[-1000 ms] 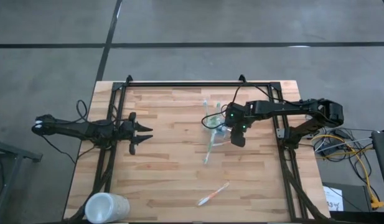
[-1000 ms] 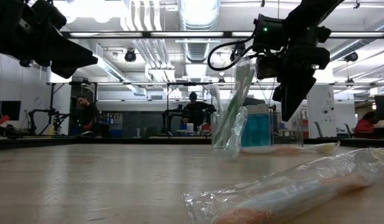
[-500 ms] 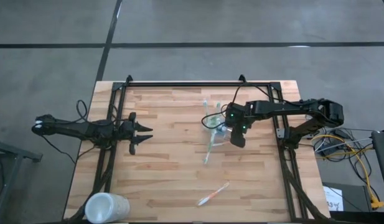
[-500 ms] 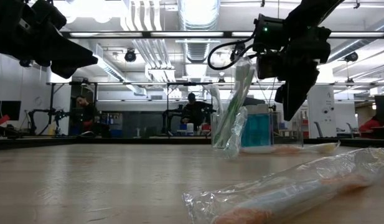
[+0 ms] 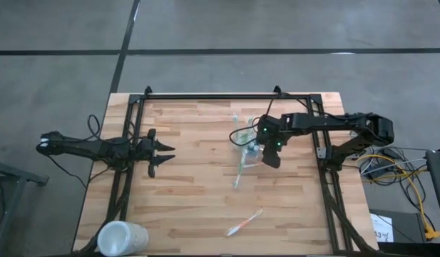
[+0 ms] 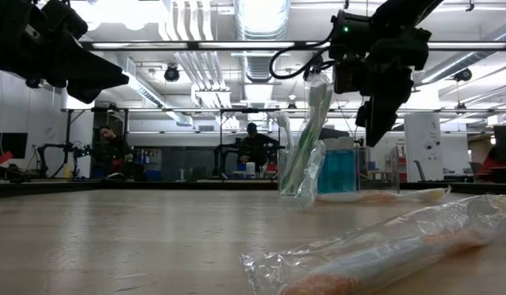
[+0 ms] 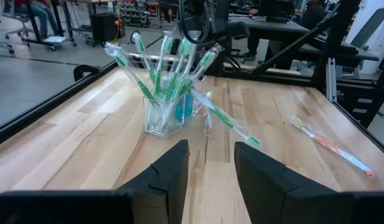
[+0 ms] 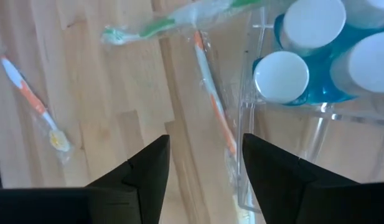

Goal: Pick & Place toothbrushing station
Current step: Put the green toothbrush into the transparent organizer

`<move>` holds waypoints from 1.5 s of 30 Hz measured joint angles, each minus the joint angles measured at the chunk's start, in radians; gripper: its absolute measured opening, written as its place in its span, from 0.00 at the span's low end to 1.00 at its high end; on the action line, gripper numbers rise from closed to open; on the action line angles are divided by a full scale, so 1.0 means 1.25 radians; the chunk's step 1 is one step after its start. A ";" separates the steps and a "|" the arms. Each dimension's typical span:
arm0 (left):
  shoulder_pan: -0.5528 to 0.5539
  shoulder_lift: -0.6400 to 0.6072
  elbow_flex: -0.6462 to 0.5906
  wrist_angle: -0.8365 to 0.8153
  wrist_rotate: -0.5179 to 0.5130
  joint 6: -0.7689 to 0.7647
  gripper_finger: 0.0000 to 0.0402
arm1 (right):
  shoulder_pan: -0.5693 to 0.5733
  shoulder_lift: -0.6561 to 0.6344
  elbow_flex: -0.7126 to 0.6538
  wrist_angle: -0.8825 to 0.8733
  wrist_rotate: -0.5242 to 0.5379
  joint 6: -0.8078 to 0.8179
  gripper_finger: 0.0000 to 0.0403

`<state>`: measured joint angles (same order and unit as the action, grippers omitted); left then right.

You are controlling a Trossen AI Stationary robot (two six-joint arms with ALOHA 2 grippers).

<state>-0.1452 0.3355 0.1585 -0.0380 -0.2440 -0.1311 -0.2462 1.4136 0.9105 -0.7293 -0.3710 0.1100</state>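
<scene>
- Tabletop: mostly bare wood, with plenty of open room toward the near edge.
- Frosted cup: at the near-left corner, well clear of the work.
- Left tool: waits by the left edge, fingers apart, empty.
- Right tool: hangs just above the holder, fingers spread, holding nothing; it looks between picks.
- Holder: right of centre, nearer the far edge, packed with green toothbrushes and blue tubes.
- Orange toothbrush: lies loose near the near edge; likely next, needing a reach across and a low, flat grasp.

a white paper label with writing, off the table's near-right corner
</scene>
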 joint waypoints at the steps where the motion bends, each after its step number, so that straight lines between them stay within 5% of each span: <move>1: 0.000 0.000 0.000 0.000 0.000 0.000 0.34 | 0.000 0.000 0.007 -0.010 0.000 -0.001 0.49; 13: 0.000 0.000 0.000 0.000 0.000 0.000 0.34 | 0.002 -0.004 0.150 -0.125 0.001 -0.005 0.49; 21: 0.000 0.000 0.000 0.000 0.000 -0.010 0.34 | 0.020 -0.067 0.240 -0.063 0.003 0.105 0.49; 32: 0.000 0.000 0.000 -0.002 0.000 -0.021 0.34 | 0.084 -0.288 0.045 0.167 0.173 0.340 0.49; 45: 0.000 0.000 0.000 -0.001 0.000 -0.021 0.34 | 0.130 -0.386 -0.165 0.449 0.177 0.481 0.49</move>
<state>-0.1454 0.3359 0.1585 -0.0395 -0.2441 -0.1574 -0.0840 0.9315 0.7038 -0.1686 -0.1492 0.7112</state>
